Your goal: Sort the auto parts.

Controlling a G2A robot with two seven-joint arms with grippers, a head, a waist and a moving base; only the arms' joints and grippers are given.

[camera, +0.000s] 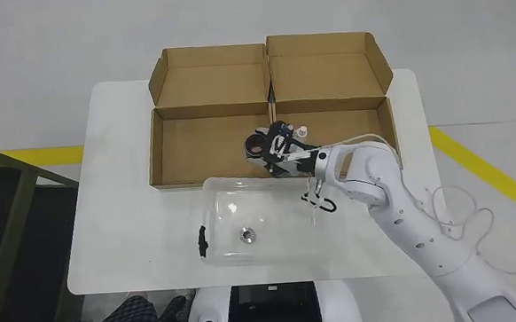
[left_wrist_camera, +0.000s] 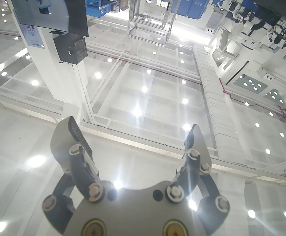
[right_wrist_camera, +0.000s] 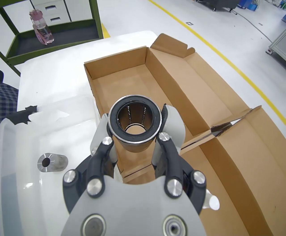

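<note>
My right gripper (right_wrist_camera: 135, 125) is shut on a black cylindrical linear bearing (right_wrist_camera: 135, 121), held above the near right corner of the left cardboard box (right_wrist_camera: 125, 82). In the top view the bearing (camera: 257, 145) and the right gripper (camera: 266, 147) hang over that box (camera: 199, 147), close to the wall shared with the right cardboard box (camera: 345, 129). A silver metal cylinder (camera: 247, 235) lies in the clear plastic bin (camera: 215, 190), and the same silver cylinder (right_wrist_camera: 51, 162) lies on the bin's floor in the right wrist view. My left gripper (left_wrist_camera: 134, 136) is open, pointing up at a ceiling.
Both boxes have their lids (camera: 208, 75) folded back toward the far side of the white table (camera: 116, 170). A green shelf (right_wrist_camera: 55, 35) with a pink bottle (right_wrist_camera: 41, 29) stands beyond the table. Yellow floor tape (camera: 480, 161) runs past the table's right side.
</note>
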